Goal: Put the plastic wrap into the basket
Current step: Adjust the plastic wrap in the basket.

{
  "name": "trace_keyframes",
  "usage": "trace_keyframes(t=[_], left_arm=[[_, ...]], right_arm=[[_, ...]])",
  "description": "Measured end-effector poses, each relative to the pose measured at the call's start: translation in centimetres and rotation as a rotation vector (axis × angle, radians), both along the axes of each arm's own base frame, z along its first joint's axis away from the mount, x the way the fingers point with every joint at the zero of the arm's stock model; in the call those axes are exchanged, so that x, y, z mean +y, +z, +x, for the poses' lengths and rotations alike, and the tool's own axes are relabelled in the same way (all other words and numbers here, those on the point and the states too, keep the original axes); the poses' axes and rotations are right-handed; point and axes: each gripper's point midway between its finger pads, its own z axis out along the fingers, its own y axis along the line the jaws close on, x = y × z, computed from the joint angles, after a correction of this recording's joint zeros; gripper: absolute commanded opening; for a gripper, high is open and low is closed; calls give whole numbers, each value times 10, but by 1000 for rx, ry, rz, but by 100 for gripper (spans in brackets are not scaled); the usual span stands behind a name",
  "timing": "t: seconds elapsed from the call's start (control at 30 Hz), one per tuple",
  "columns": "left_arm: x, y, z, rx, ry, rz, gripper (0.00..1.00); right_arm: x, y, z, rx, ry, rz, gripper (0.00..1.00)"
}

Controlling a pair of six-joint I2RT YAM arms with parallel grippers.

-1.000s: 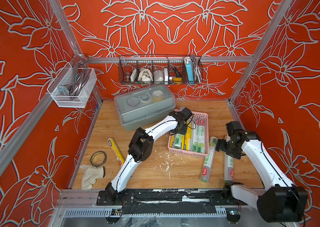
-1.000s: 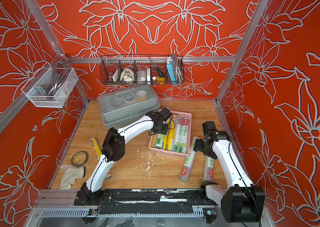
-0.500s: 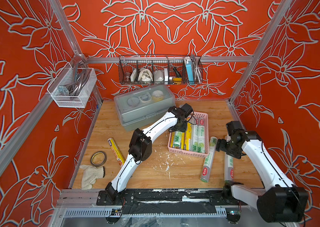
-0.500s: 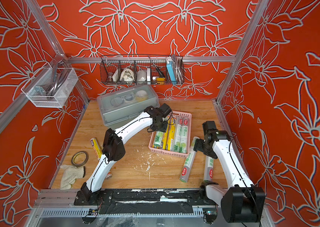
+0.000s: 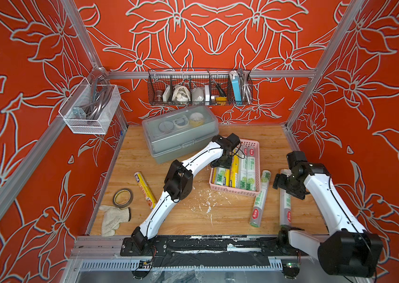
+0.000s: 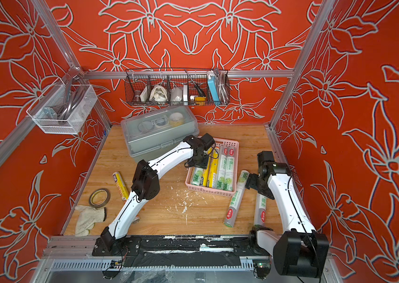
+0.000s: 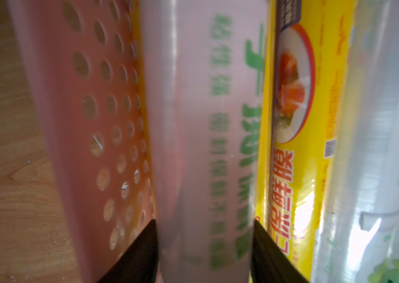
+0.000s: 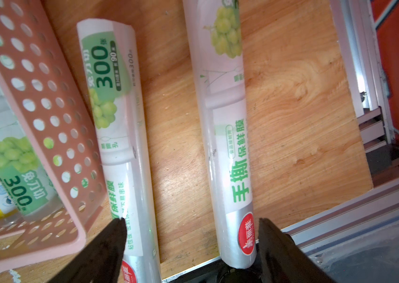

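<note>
- Barely anything has shifted: my white left arm [image 5: 198, 158] has only stirred above the shallow pink perforated plastic basket [image 5: 232, 191], my white right arm [image 5: 326, 196] has held its place, and the loose rolls lie where they lay.
- On the light wooden tabletop [image 5: 230, 220], three long slim rolls of plastic wrap wait outside. One white-green roll [image 5: 259, 198] lies just beside the basket's right wall. A second white-green roll [image 5: 285, 210] lies farther right under my right arm. A yellow roll [image 5: 144, 190] lies well apart on the left.
- Inside the basket, several rolls lie side by side, lengthwise.
- My left claw [image 7: 204, 225] stands narrow astride a white-green lettered roll [image 7: 205, 122], which lies just inside the basket's wall beside a yellow neighbour [image 7: 299, 122]. Blur keeps me from telling whether it pinches.
- My right claw [image 8: 192, 220] gapes wide and empty above the two loose white-green rolls.
- To finish this placement well, I judge the left jaws should spread fully and then rise straight, so no pad drags the roll or snags the perforated wall.
</note>
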Motion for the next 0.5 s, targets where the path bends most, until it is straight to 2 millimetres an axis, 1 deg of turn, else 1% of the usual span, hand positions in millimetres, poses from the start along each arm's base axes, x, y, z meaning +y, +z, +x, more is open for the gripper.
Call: trace_keyframes(t=[0.17,0.27,0.37,0.5], left_arm=[[0,17,4,-37,5,-15,63],[1,31,4,-61,7,-27,63],[7,50,0,-86,10,-38,63],[16,83,-8,-132,13,-68,63]], right_arm=[[-12,-10,-2,68,-31,-15,84],[-17,-18,-4,119,-39,-19,84],[-21,-23,-6,153,-45,-22,85],[-25,-28,-5,187,-40,-32,87]])
